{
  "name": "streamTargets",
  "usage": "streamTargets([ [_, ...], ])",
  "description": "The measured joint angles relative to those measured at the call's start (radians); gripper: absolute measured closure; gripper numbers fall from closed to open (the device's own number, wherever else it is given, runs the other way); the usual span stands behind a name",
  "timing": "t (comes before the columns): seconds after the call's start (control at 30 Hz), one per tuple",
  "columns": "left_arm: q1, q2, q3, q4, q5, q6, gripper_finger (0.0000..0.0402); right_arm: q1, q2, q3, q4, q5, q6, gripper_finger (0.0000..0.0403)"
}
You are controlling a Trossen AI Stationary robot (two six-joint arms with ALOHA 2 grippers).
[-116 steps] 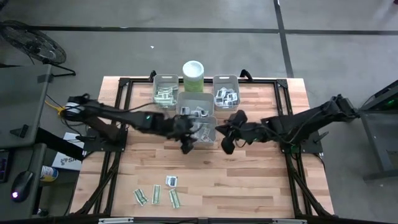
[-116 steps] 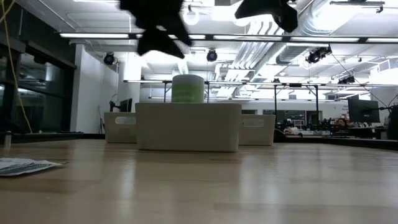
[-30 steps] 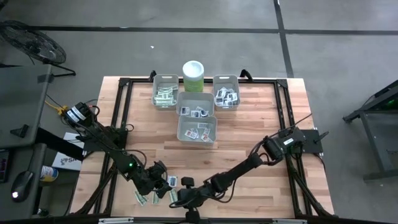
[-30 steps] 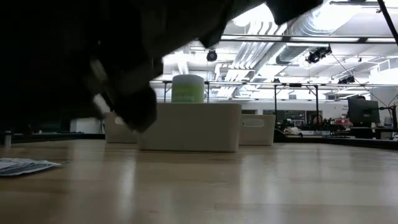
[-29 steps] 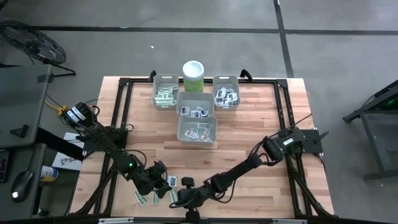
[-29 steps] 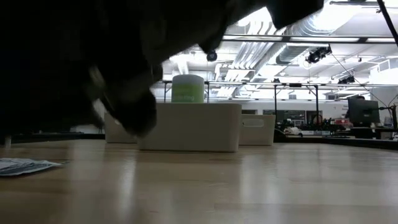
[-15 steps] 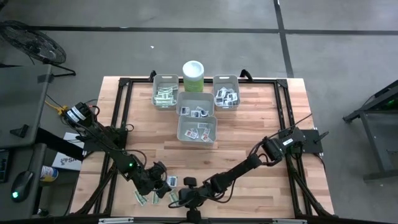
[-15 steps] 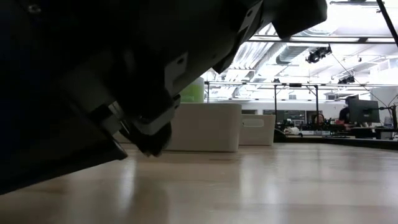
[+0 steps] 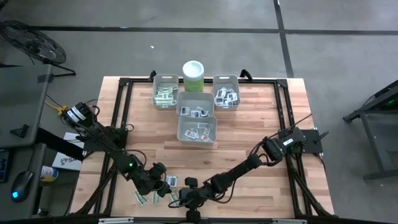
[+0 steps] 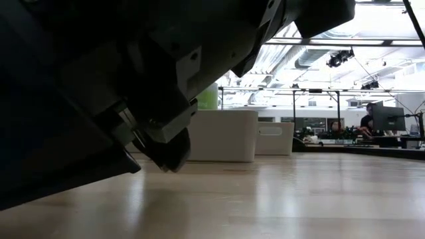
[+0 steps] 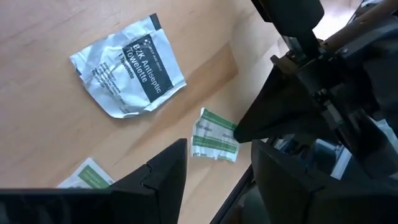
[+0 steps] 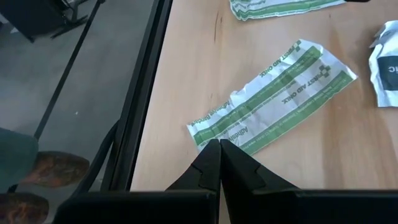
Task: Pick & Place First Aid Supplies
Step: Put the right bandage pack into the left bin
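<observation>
Two hands low at counter (image 9: 249,130) near edge. Left hand (image 9: 158,182) open above white square packet (image 11: 127,65). Right hand (image 12: 219,155) closed, tips pressed on green-striped strip packet (image 12: 273,96) lying flat by counter edge.

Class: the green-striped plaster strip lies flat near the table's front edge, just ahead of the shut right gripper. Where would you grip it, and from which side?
Probably the crumpled near end of the plaster strip, which looks slightly lifted. Open the right gripper, come straight down, and pinch across the narrow width, since the strip lies flat on the table.
</observation>
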Motion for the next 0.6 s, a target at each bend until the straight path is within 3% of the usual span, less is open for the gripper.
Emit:
streamTargets([
  [0.23, 0.008, 0.048, 0.000, 0.003, 0.030, -0.046, 0.0225, 0.000, 0.001, 0.000, 0.002, 0.004, 0.004, 0.0403],
  [0.6, 0.029, 0.154, -0.001, 0.173, 0.078, -0.041, 0.0225, 0.000, 0.002, -0.002, 0.003, 0.001, 0.022, 0.0403],
])
